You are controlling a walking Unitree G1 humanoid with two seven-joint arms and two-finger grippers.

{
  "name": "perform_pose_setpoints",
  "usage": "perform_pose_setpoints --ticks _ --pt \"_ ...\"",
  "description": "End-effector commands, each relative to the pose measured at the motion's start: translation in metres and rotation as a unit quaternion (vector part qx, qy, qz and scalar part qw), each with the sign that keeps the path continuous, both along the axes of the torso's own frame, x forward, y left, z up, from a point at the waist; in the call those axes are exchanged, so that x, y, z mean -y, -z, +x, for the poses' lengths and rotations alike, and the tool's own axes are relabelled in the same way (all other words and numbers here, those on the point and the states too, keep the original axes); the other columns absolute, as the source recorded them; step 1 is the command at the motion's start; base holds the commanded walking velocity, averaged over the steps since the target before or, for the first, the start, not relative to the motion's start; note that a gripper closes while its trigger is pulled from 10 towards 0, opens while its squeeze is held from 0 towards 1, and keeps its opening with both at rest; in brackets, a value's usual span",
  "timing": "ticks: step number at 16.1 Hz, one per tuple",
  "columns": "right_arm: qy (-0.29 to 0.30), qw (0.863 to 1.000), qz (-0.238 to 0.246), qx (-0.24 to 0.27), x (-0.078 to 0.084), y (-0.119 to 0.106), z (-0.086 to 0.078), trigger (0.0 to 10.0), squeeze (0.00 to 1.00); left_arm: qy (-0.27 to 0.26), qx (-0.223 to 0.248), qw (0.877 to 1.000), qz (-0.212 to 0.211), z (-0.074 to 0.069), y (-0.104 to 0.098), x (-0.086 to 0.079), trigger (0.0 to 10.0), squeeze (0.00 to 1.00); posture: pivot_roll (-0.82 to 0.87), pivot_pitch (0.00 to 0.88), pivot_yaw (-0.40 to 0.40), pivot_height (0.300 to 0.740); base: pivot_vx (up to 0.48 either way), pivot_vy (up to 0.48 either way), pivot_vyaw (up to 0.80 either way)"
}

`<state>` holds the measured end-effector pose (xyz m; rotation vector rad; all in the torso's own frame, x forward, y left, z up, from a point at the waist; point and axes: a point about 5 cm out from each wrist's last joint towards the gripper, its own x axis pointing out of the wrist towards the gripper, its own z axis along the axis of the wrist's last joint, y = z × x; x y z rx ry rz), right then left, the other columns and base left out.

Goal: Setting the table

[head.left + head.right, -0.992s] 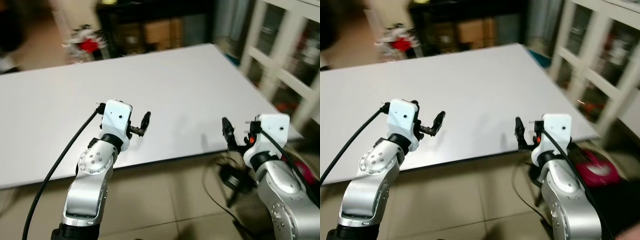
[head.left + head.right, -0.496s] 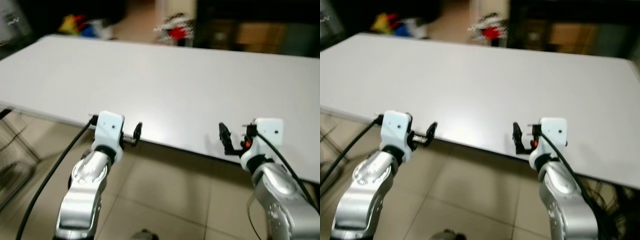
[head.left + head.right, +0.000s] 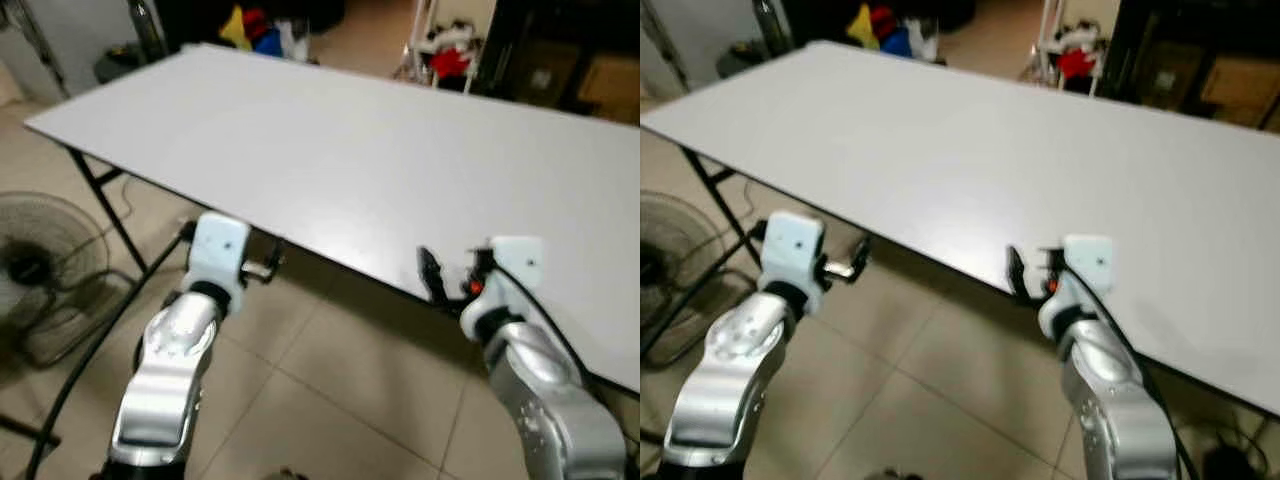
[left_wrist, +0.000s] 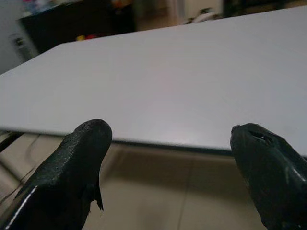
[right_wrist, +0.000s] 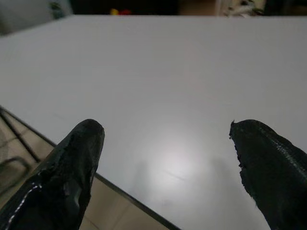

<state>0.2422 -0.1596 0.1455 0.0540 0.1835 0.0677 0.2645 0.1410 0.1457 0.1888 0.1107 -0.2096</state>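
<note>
Table (image 3: 330,150) fills the upper and middle part of the head views, a broad white top running from upper left to right edge, resting on dark folding legs (image 3: 100,205) at the left. No dishes or cutlery lie on it, so what will be set out, and how it would handle or where to grip it, cannot be judged. Its top looks smooth and probably slick. Left gripper (image 4: 168,167) hangs over the tiled floor (image 3: 330,390) at the near edge, fingers spread, empty. Right gripper (image 5: 168,167) sits at the near edge, spread and empty too. A fan (image 3: 45,260) stands at left.
</note>
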Motion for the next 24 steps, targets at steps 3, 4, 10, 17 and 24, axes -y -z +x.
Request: perform_pose_setpoints --ticks 3,4,10,17,24 --pt "-0.021 1.000 0.006 -0.017 -0.001 0.004 0.002 10.0 1.00 -0.008 -0.003 1.000 -0.006 -0.003 0.002 -0.001 10.0 0.00 0.06 0.000 0.071 0.740 0.000 0.000 0.80" --pt "-0.028 0.999 0.005 -0.018 -0.002 0.005 0.001 10.0 1.00 -0.003 0.001 1.000 -0.011 -0.002 0.000 0.000 10.0 0.00 0.06 0.000 0.069 0.740 0.000 0.000 0.80" --pt "-0.072 0.997 0.001 -0.024 -0.012 0.007 -0.001 10.0 1.00 0.003 0.011 1.000 -0.023 -0.004 -0.004 0.003 10.0 0.00 0.07 0.000 0.051 0.740 0.261 0.000 0.80" --pt "-0.107 0.994 -0.001 -0.026 -0.021 0.009 0.000 10.0 0.00 -0.003 0.012 1.000 -0.014 -0.011 -0.003 0.000 10.0 0.00 0.10 0.000 0.013 0.740 0.354 0.000 0.57" --pt "-0.152 0.988 0.016 -0.006 -0.031 0.004 0.000 10.0 0.00 -0.018 0.024 0.999 -0.016 -0.018 -0.007 -0.006 10.0 0.00 0.14 0.000 -0.019 0.740 0.347 0.000 0.10"
